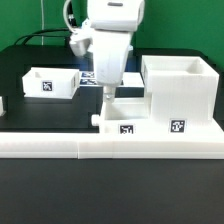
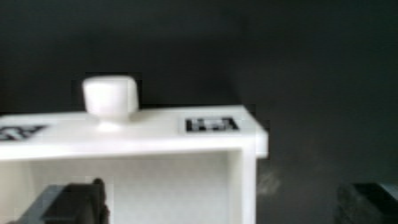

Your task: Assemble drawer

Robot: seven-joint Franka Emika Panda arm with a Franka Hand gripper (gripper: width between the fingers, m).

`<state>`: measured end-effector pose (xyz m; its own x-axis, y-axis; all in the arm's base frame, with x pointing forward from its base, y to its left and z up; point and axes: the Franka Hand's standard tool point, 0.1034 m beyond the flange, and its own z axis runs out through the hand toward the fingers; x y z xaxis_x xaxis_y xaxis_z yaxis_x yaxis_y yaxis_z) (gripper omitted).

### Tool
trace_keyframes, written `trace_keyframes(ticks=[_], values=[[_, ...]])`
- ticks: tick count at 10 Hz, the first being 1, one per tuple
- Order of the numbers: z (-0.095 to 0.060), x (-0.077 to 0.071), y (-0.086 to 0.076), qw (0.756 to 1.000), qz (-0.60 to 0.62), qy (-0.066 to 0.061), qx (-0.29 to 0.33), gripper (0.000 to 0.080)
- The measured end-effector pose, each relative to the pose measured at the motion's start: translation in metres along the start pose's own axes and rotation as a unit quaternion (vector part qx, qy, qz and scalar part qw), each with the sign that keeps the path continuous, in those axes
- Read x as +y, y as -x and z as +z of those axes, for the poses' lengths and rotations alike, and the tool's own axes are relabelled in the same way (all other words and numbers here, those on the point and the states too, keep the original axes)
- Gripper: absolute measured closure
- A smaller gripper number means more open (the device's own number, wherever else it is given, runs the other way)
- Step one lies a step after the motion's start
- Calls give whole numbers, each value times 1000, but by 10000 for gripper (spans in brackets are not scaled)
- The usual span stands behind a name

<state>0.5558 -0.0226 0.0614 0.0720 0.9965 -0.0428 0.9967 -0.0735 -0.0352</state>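
A small white drawer with a round white knob and marker tags on its front panel lies under my gripper. The gripper is open. Its dark fingertips stand wide apart, one over the drawer's hollow and one over the black table beyond its side wall. In the exterior view the gripper hangs just above this drawer, whose knob points to the exterior view's left. The tall white drawer housing stands against it on the exterior view's right.
A second small white drawer box with a tag sits at the back on the exterior view's left. A long white barrier runs along the front of the black table. A white piece shows at the left edge.
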Motion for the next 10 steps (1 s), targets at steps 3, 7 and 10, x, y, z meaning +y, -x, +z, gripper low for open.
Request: trace_keyframes(ticks=[3, 7, 10], values=[[1, -2, 21, 1000, -13, -6, -1, 151], [13, -3, 47, 998, -48, -13, 36, 151], [40, -1, 42, 986, -139, -18, 92, 151]])
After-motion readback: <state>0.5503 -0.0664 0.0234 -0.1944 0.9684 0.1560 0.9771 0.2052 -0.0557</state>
